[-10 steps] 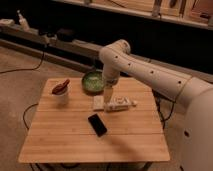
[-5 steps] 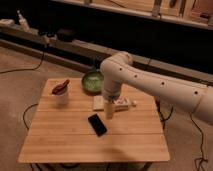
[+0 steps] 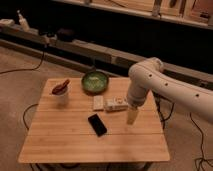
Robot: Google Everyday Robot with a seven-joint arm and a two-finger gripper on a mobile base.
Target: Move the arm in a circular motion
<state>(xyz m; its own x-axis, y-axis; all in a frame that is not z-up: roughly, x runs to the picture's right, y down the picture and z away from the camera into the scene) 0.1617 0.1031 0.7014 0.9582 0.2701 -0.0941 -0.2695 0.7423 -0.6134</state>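
Arm (image 3: 165, 85) reaches in from the right and bends down over the table (image 3: 60, 137).
Its tool (image 3: 132, 115) points straight down well above the table's right side, right of the dark phone (image 3: 97, 124) and just beside the white packet (image 3: 116, 104). It holds nothing visible, and I cannot tell how far open it is. It probably hangs free of the objects so a circular sweep touches none.

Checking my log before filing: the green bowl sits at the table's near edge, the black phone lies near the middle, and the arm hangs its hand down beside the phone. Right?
Not quite: the camera view shows the green bowl at the table's far edge, not the near one. The black phone does lie near the middle, and the arm does hang its hand beside it.
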